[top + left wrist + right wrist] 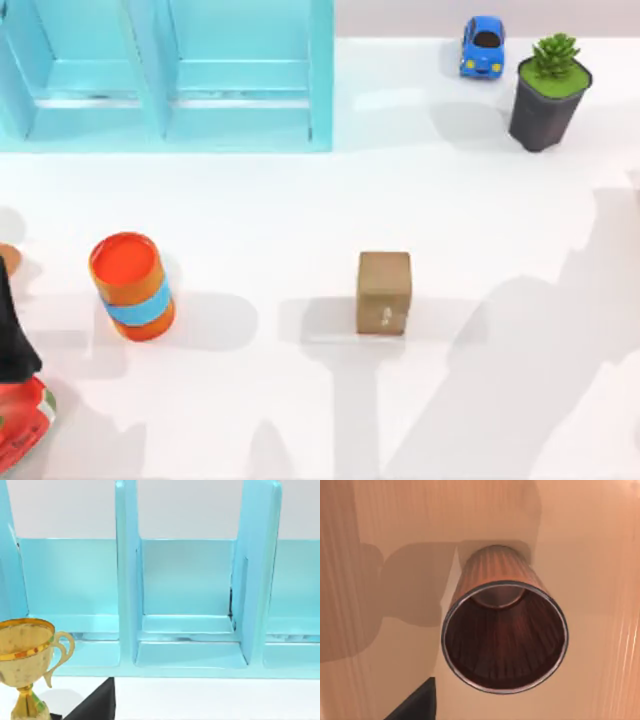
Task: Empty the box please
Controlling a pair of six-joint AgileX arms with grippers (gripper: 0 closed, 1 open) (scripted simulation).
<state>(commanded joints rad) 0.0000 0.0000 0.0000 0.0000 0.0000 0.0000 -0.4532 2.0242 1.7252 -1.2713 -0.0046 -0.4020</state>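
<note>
Top view: orange barrel (132, 286), small brown block (384, 292), toy car (483, 46) and potted plant (548, 90) sit apart on the table (300, 200) below a blue shelf (165, 75). Left wrist view: gold trophy (25, 667) before that shelf. Right wrist view: wooden cup (504, 630) inside a wood-walled box (395, 530) — likely unemptied; neither pincer's state can be told.

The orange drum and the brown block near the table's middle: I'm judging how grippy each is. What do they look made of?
The orange drum looks like glossy plastic or painted metal: smooth, saturated colour, blue band. The brown block looks like matte cardboard or wood, flat and dull; which one is unclear.
</note>
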